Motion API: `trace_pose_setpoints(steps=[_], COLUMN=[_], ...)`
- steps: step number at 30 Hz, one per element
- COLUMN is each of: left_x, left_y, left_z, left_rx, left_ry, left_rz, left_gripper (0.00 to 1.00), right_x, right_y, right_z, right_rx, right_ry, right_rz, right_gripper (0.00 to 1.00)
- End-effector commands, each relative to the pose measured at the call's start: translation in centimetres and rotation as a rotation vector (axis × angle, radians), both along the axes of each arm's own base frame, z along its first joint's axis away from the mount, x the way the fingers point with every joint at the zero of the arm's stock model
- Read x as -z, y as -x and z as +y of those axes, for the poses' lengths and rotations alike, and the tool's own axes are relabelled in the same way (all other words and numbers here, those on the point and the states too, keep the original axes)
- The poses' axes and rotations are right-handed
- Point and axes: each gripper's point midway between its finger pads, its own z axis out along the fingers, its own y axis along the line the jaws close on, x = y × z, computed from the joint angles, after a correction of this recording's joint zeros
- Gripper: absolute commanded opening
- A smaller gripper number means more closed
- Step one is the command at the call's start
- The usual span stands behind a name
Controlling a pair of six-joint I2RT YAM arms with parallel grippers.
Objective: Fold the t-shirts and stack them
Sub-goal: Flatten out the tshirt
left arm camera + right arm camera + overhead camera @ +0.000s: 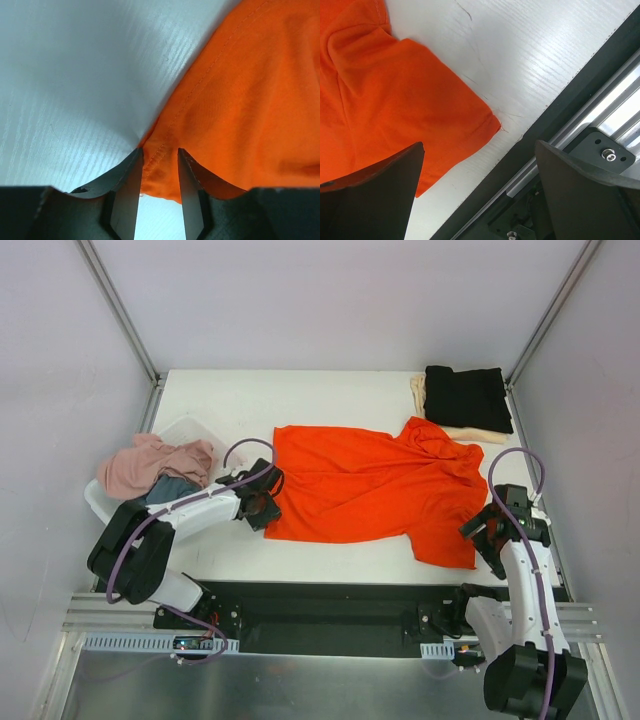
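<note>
The orange-red t-shirt [370, 485] lies spread and rumpled across the table's middle. My left gripper [262, 508] is at its lower left corner. In the left wrist view the jaws [160, 152] stand narrowly apart with the stitched hem corner of the shirt [250, 100] between them, not clamped. My right gripper [487, 535] is wide open and empty over the table's front edge, just right of the shirt's near sleeve [385, 90]. A folded black shirt [467, 398] lies on a cream-beige one [418, 392] at the back right.
A white tub [95, 502] at the left edge holds a dusty pink shirt [155, 462] and a grey-blue one [170, 488]. The black and metal rail [580, 125] runs along the table's front edge under my right gripper.
</note>
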Motion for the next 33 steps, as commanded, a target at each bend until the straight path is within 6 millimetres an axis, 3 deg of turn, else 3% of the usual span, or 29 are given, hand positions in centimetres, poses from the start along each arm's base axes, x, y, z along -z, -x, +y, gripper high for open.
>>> trace_pose_setpoints(steps=[1,8,15,22,29,33], left_x=[1.6,0.2,-2.2,-1.3,-2.1,-1.5], left_y=[5.4,6.6,5.4,6.1,3.5,3.1], left_z=[0.5,1.0,1.5,1.5,1.8,2.2], left_rx=[0.024,0.036,0.038,0.006,-0.078,-0.096], left_ry=[0.044,0.05,-0.012,-0.073,-0.116,-0.139], left_rz=[0.193,0.181,0.102,0.077,-0.03,-0.045], left_gripper=[0.35,0.38,0.41,0.41,0.42,0.41], right_x=[0.3,-0.1,0.1,0.8,0.6,0.2], right_y=[0.2,-0.3,-0.8,-1.4,-1.5,-1.8], right_z=[0.3,0.2,0.4,0.6,0.3,-0.2], right_rx=[0.025,-0.002,-0.036,-0.06,-0.066,-0.069], right_ry=[-0.026,-0.02,-0.03,-0.045,-0.029,-0.002], right_rz=[0.014,0.005,-0.004,0.015,0.012,-0.008], right_gripper=[0.97,0.96,0.97,0.97,0.97,0.96])
